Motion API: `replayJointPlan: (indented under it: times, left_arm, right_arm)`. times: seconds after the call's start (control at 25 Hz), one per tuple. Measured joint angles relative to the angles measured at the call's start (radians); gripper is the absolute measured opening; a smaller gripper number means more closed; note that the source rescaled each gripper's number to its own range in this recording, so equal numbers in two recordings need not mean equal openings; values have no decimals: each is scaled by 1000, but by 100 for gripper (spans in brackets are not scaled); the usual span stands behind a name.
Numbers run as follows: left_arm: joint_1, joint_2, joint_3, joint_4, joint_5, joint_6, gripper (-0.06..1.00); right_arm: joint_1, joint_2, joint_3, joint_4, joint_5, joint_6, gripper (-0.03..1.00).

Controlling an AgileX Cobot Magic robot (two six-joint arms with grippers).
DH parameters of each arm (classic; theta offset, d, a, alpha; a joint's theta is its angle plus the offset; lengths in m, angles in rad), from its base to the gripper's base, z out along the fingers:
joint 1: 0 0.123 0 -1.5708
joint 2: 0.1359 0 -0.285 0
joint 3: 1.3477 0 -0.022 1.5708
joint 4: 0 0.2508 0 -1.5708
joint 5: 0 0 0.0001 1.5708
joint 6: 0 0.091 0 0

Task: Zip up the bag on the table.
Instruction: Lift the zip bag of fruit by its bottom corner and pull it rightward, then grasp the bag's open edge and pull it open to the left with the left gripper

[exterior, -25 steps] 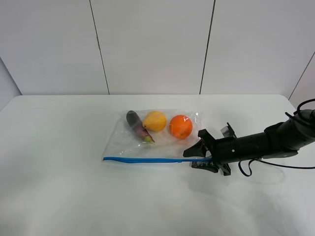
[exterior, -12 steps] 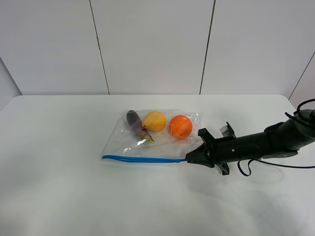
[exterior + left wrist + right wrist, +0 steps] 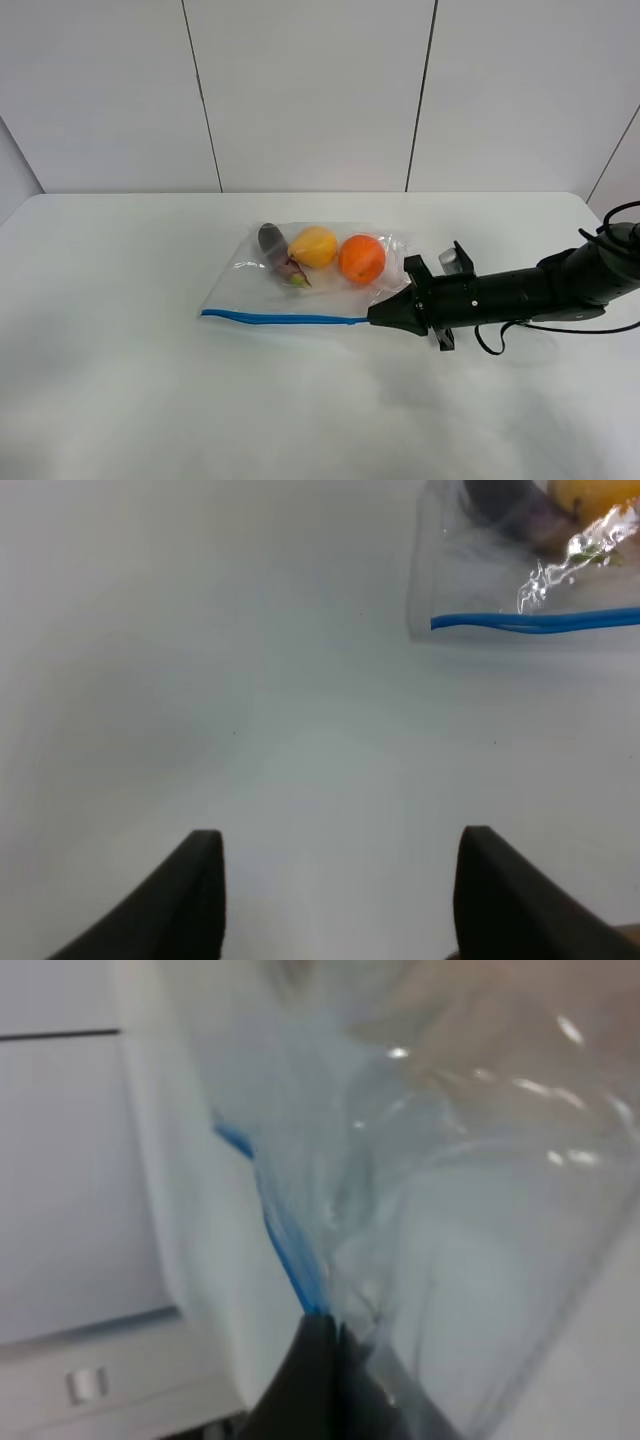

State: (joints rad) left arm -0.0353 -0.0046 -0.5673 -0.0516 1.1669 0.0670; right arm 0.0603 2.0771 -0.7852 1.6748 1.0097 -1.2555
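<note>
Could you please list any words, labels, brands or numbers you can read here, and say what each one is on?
None: no text can be read in any view. The bag is clear plastic with a plain blue zipper strip, the table is plain white, and the wall panels are unmarked. The right wrist view is too blurred to show any print.

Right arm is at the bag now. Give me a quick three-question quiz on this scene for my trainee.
1. Fill in: inside the bag, between the eggplant and the orange, lies a yellow ___.
2. The right gripper is shut on: A the orange; B the end of the blue zipper strip; C nothing.
3. True or false: the left gripper has its fingers shut on the bag.

Key: 1 pear; 2 B; 3 false, it is open over the bare table.
</note>
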Motion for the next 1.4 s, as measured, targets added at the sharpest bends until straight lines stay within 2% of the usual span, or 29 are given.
replayJointPlan:
  times: [0.16, 0.56, 0.76, 1.12, 1.28, 1.4]
  left_arm:
    - [0, 0, 0, 0, 0, 0, 100]
    - [0, 0, 0, 0, 0, 1, 100]
    - [0, 0, 0, 0, 0, 1, 100]
    - [0, 17, -9, -37, -11, 1, 100]
    - [0, 137, -34, -85, -83, 49, 100]
    - [0, 259, -57, -146, -181, 126, 100]
  right_arm:
    - [0, -13, 0, 9, 94, -56, 0]
    - [-22, -191, 1, -42, 167, -63, 0]
    - [-22, -210, 1, -92, 172, -57, 0]
    - [-22, -210, 1, -91, 172, -65, 0]
    - [-22, -210, 1, -91, 172, -68, 0]
    - [-22, -210, 1, -91, 171, -70, 0]
